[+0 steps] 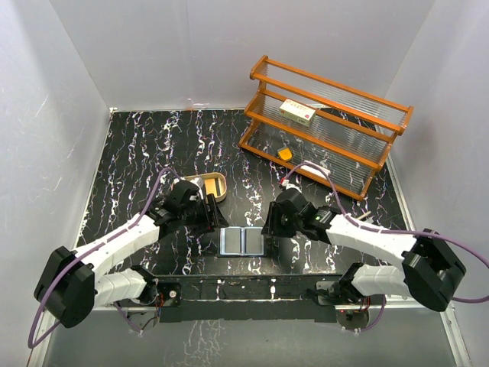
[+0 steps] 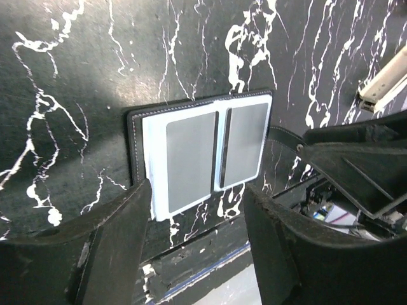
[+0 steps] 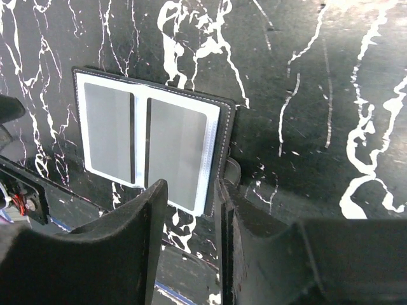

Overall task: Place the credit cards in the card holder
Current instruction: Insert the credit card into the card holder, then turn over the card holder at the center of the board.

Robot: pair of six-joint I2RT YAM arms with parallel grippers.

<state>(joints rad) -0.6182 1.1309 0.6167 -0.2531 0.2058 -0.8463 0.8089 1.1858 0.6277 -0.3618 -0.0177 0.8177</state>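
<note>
Fingers (image 2: 121,241) of left gripper (image 2: 197,203) spread wide, nothing clamped; lower edge of card holder (image 2: 152,165) framed between them. Card holder laid open flat, mid-frame in top external view, grey panel (image 2: 191,159) seen in each half; whether these are credit cards cannot be told. Right gripper (image 3: 191,197) set narrower, straddling holder's right edge, no grip shown. Risk judged: holder could be nudged, slid or flipped shut if either fingertip is dragged across it, since nothing pins it.

The tabletop (image 1: 153,145) carries 1 card holder (image 1: 241,241) showing 2 grey panels (image 2: 189,159), 1 oval tray (image 1: 223,183), 1 wooden rack (image 1: 336,86) holding 1 white-and-red box (image 1: 297,112) and 1 orange item (image 1: 285,154), plus 1 left tool (image 2: 197,190) and 1 right tool (image 3: 191,187).
</note>
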